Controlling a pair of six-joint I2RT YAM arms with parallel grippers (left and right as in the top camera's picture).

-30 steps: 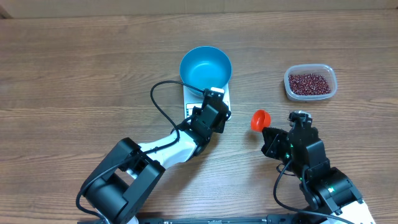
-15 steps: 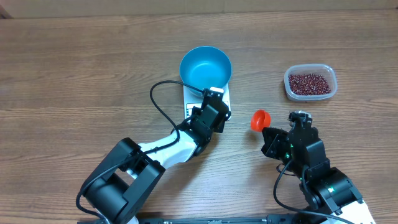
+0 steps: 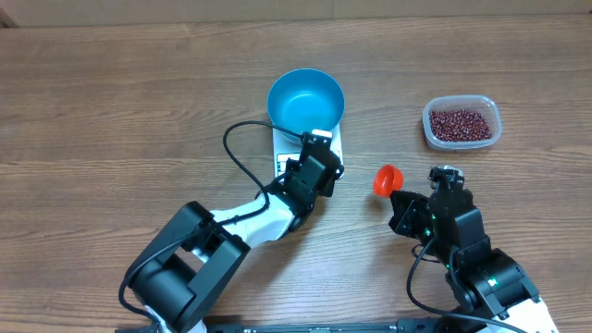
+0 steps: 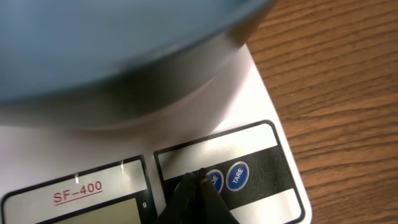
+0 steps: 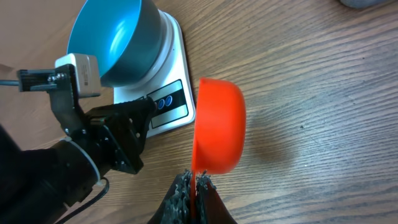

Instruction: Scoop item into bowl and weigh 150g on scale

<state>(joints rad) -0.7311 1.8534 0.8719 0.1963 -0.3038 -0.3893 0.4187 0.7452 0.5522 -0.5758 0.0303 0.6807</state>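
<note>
Bowl (image 3: 305, 100) on scale (image 4: 261, 106), one of each, we find toward the table's (image 3: 111, 111) far edge, our left gripper (image 4: 198, 177) pinched together at the scale's front panel. Our right gripper (image 5: 193, 177) clamps one orange scoop (image 5: 217, 124); one clear tub (image 3: 496, 118) of beans (image 3: 460, 123) sits toward the far right corner.

A robotics lab: two robot arms (image 3: 250, 217) at a wooden table (image 3: 111, 92).

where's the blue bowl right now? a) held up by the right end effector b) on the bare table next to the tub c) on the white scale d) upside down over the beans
c: the blue bowl sits on the white scale, right way up and empty.
</note>
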